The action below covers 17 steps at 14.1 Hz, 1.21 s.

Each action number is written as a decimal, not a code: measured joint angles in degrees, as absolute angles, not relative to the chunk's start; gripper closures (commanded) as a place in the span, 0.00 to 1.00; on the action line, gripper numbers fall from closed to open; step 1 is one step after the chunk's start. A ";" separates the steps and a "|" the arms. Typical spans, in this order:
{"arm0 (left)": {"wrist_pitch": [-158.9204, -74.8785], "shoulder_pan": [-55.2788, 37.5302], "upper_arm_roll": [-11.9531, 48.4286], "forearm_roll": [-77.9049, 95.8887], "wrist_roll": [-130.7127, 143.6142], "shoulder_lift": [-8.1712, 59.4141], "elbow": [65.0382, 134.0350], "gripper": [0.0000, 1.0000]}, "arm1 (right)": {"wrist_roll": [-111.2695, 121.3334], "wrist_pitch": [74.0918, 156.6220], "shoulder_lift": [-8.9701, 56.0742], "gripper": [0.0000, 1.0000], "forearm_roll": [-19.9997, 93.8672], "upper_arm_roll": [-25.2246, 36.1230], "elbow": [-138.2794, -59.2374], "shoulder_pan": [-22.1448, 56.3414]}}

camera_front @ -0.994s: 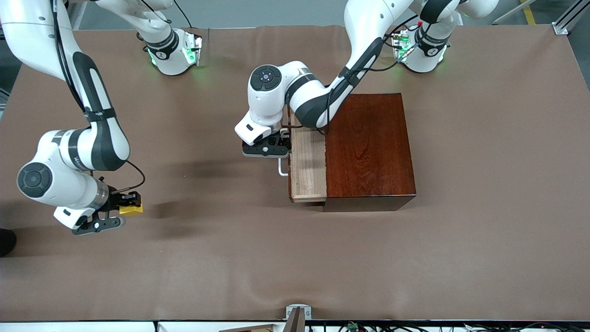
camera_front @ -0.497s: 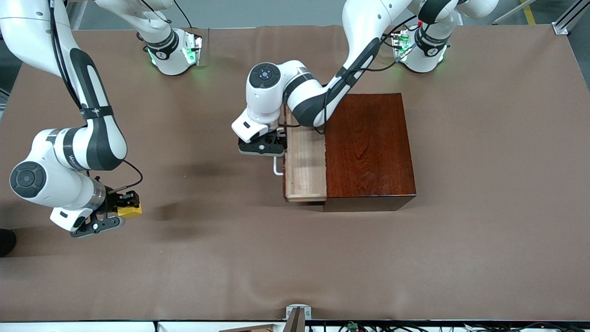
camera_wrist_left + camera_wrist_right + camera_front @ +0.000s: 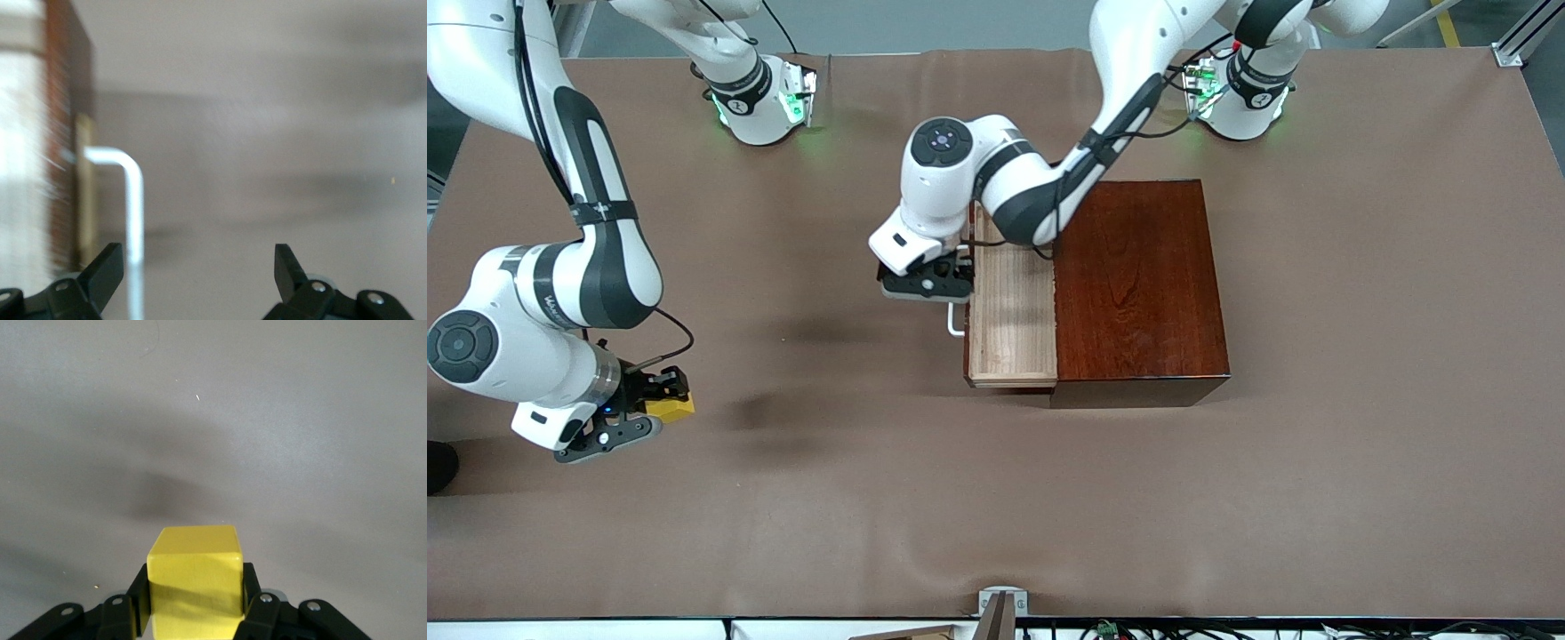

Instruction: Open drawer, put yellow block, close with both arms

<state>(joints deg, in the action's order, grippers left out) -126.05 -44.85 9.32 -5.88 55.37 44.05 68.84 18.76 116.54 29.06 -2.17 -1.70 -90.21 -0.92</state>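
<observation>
Drawer of light wood (image 3: 1011, 316) stands partly out of the glossy reddish-brown box (image 3: 1138, 280); your left gripper (image 3: 927, 284), fingers spread, hooks its white bar handle (image 3: 133, 213). Pull straight and level. Your right gripper (image 3: 633, 411) clamps the small yellow cube (image 3: 195, 577) above the table's right-arm end.

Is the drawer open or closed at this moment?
Open, partly. The drawer sticks out of the dark wooden box, showing its bare light-wood inside. The left gripper is at its white handle.

drawer (image 3: 1009, 311) farther out (left hand (image 3: 927, 283) too)
</observation>
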 measured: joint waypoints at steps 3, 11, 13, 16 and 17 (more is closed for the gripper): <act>-115.79 -40.66 9.19 -5.45 55.37 36.59 67.01 0.00 | 22.16 116.50 29.06 1.00 -2.16 -1.68 -90.13 -0.94; -89.60 -21.17 8.83 -4.39 40.83 17.64 69.08 0.00 | 48.71 116.50 27.51 1.00 -2.03 -7.75 -87.81 -0.78; -86.76 -15.08 8.85 -3.47 33.54 14.92 70.51 0.00 | 53.63 116.51 26.99 1.00 -2.04 -11.49 -87.03 -0.58; -86.47 -5.96 8.86 -0.35 27.90 10.53 76.56 0.00 | 57.95 116.53 26.90 1.00 -2.15 -14.94 -84.30 2.09; -87.13 -3.55 8.85 0.22 26.98 9.27 79.16 0.00 | 58.51 116.51 26.90 1.00 -2.38 -15.15 -83.26 4.15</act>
<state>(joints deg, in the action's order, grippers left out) -87.13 -3.55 8.85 0.22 26.98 9.27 79.16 58.51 116.51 26.90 -2.38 -15.15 -83.26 4.15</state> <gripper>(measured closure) 0.000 0.445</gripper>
